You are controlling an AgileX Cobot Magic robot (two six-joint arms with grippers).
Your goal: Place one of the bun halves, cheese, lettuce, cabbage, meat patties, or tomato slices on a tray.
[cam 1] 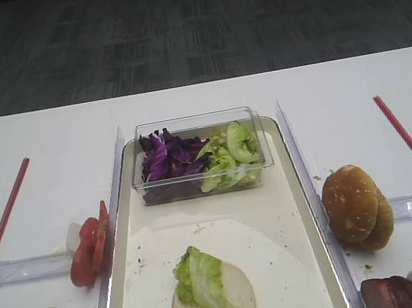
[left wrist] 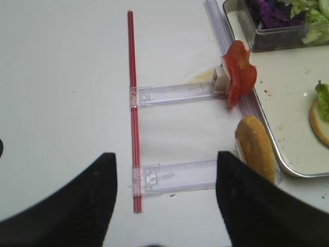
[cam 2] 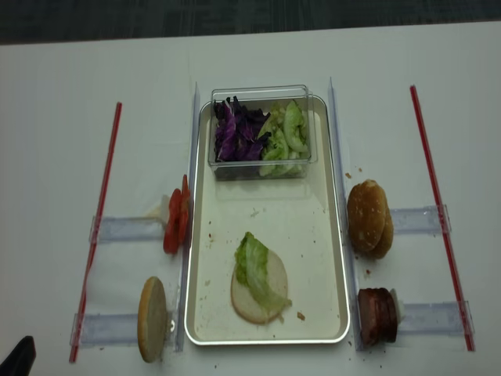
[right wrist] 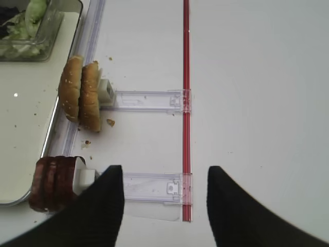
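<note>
White tabletop, dark carpet behind: a burger is only begun, and both arms hang back.

On the silver-rimmed, cream-floored tray (cam 2: 333,258) lies one pale bun half (cam 2: 270,294) with a wavy green lettuce leaf (cam 2: 252,266) draped on it. Red tomato slices (cam 2: 176,222), sesame bun tops (cam 2: 368,218) and dark reddish-brown meat patties (cam 2: 377,316) wait outside the rim; purple cabbage (cam 2: 235,129) sits in its clear tub (cam 2: 262,95). Right gripper (right wrist: 164,206) and left gripper (left wrist: 165,198) hover with jaws apart, holding nothing.

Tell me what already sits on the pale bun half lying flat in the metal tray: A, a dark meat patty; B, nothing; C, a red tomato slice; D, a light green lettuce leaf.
D: a light green lettuce leaf lies across the pale bun half on the cream-floored metal tray.
</note>
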